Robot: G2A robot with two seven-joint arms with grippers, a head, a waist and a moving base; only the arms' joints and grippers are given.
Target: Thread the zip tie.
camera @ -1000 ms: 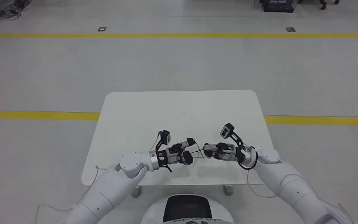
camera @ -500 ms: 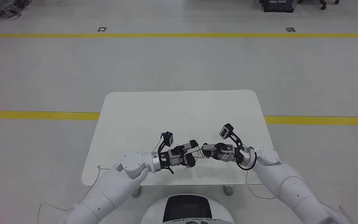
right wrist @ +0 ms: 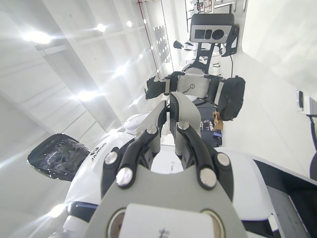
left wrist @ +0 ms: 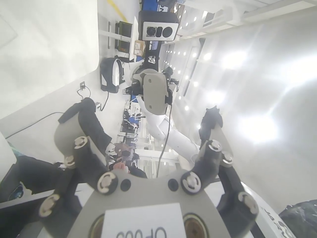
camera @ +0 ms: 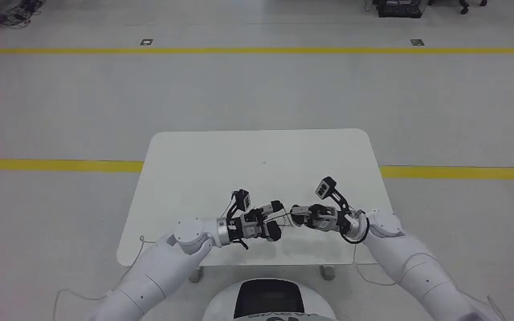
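Observation:
Above the front part of the white table [camera: 241, 160], my two grippers face each other tip to tip. A thin black zip tie [camera: 283, 215] runs as a fine dark strand between them. My right gripper [camera: 295, 215] [right wrist: 169, 100] is shut, its fingers pressed together on the end of the tie; the tie itself is too thin to make out in the right wrist view. My left gripper [camera: 273, 218] [left wrist: 148, 111] is open, with its black-padded fingers [left wrist: 83, 115] spread wide. In the left wrist view the right gripper [left wrist: 152, 92] sits straight ahead between those fingers. The left gripper [right wrist: 193, 92] also faces the right wrist camera.
The table's front edge [camera: 241, 265] lies just below the grippers. Bare tabletop stretches behind them toward the far edge. Yellow floor lines [camera: 72, 165] run beyond the table on both sides.
My left gripper has edged a little toward the right gripper. The right arm has stayed almost still.

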